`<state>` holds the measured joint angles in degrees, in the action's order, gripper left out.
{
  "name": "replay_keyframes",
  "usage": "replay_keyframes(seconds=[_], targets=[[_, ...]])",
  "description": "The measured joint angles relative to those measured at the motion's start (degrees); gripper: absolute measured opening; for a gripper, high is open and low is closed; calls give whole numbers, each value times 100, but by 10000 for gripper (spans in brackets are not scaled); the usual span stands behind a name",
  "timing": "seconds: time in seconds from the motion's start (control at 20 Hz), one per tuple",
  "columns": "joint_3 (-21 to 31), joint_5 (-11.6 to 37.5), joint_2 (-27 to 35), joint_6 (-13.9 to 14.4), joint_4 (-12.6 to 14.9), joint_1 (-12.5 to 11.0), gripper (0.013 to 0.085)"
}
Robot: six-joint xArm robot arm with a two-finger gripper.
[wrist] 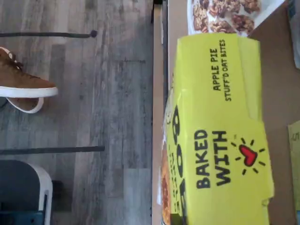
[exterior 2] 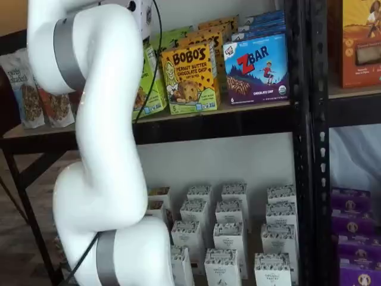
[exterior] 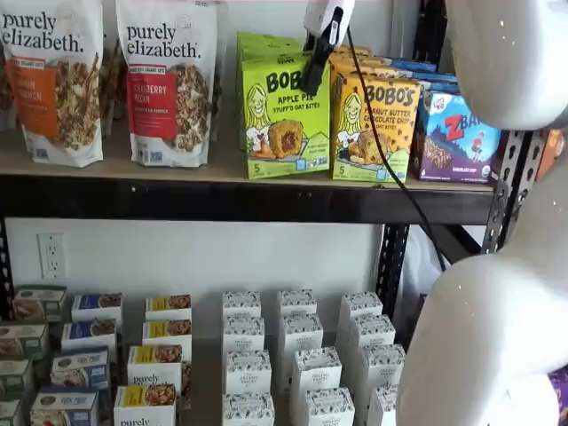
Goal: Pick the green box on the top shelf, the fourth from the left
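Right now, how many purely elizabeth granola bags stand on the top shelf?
2 show. One bag stands at the far left of the top shelf, the other bag beside it, next to the green box. More may stand behind them or outside the pictures.

green box (exterior: 282,115) tight beside orange box (exterior: 373,124)

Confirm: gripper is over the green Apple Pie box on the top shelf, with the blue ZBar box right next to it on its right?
Not quite. The gripper is at the green box on the top shelf, but its right-hand neighbour is the yellow-orange Bobo's Peanut Butter Chocolate Chip box. The ZBar box stands beyond that one, as both shelf views show.
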<state>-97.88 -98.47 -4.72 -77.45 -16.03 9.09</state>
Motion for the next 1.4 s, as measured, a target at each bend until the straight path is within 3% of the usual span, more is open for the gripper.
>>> replay_keyframes(seconds=[0.75,1.4], targets=[[-144,-506,-275,96,-230,-72,210],[-47,-902,-605,13,-337,-267,210]])
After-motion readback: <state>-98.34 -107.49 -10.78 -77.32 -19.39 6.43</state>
